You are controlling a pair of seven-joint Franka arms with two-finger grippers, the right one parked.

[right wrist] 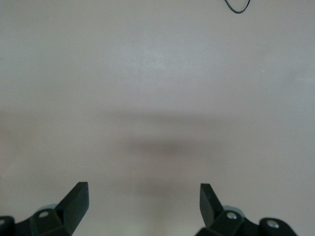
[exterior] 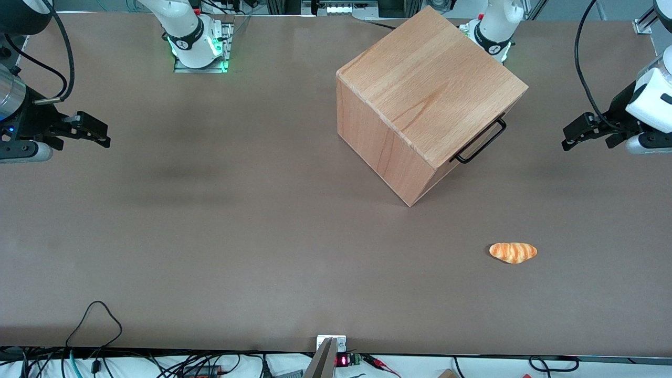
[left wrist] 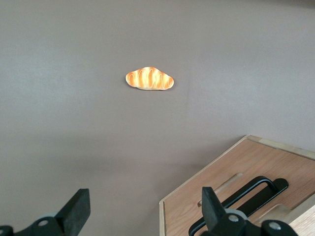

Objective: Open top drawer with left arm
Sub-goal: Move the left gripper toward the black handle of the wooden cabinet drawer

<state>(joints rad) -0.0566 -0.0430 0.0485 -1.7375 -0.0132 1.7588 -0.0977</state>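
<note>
The wooden box casing (exterior: 430, 89) stands on the table, turned at an angle. The top drawer is shut, its flat wood front (left wrist: 224, 189) flush with the casing. Its thin black wire handle (exterior: 483, 139) sticks out under the top edge and also shows in the left wrist view (left wrist: 248, 194). My left gripper (exterior: 569, 137) hovers above the table in front of the drawer, well apart from the handle, at the working arm's end. In the left wrist view the gripper (left wrist: 144, 199) is open wide and empty, one finger (left wrist: 212, 204) lined up over the drawer front.
A toy bread roll (exterior: 513, 252) lies on the brown table (exterior: 210, 236), nearer the front camera than the box; it also shows in the left wrist view (left wrist: 149, 78). Cables run along the table's near edge (exterior: 94, 315).
</note>
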